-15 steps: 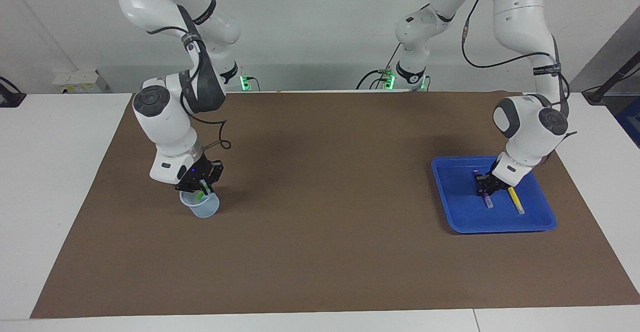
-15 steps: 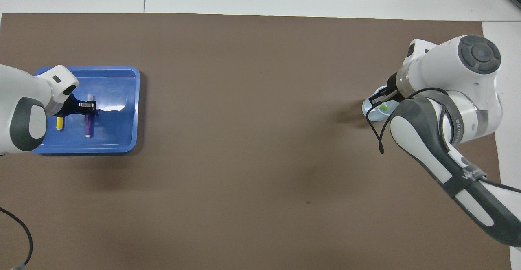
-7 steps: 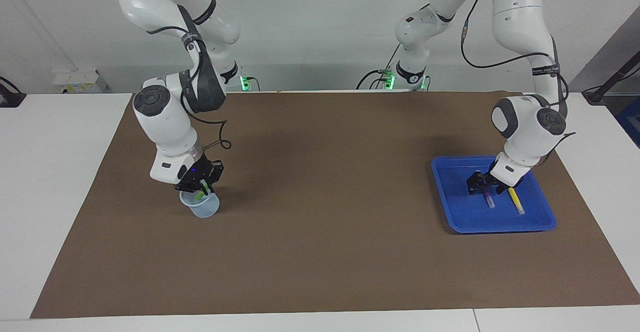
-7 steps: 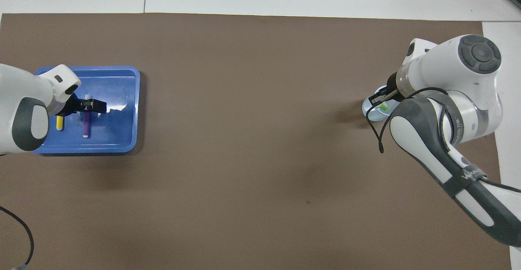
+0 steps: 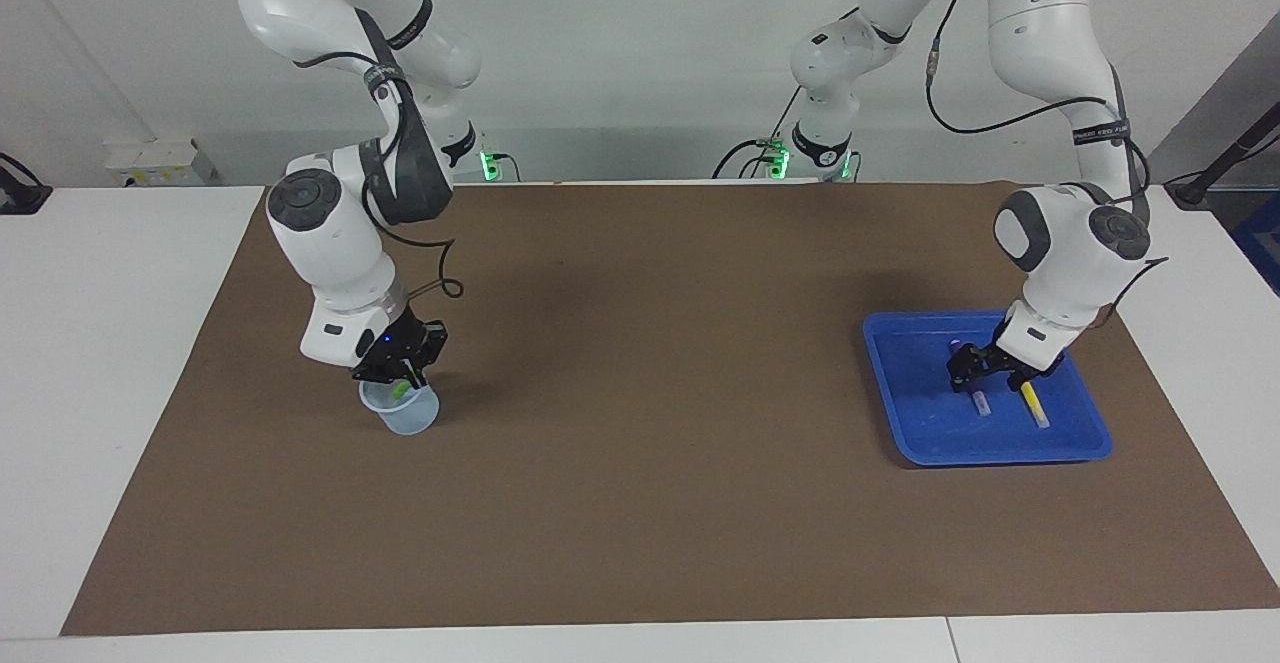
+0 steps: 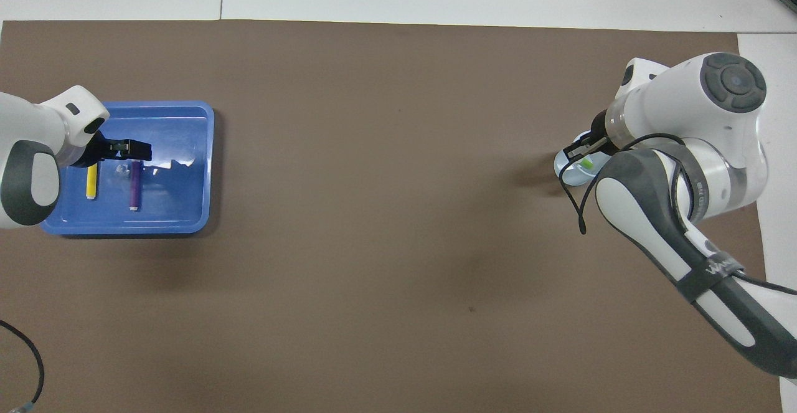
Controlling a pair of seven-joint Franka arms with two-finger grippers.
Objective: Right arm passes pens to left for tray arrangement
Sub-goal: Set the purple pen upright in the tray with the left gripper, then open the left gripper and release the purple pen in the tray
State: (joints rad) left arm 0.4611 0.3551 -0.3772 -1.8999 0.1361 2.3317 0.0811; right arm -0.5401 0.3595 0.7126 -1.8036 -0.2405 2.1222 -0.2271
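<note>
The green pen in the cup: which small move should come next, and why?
Probably the right gripper should open its fingers. It is already down at the cup's mouth, and the yellow pen and purple pen lie in the tray.

Two pens [image 5: 1003, 401] lie side by side in the tray [image 5: 905, 413]; a third stands in the cup [image 5: 408, 416] at the right arm's end of the surface [image 5: 640, 443].
</note>
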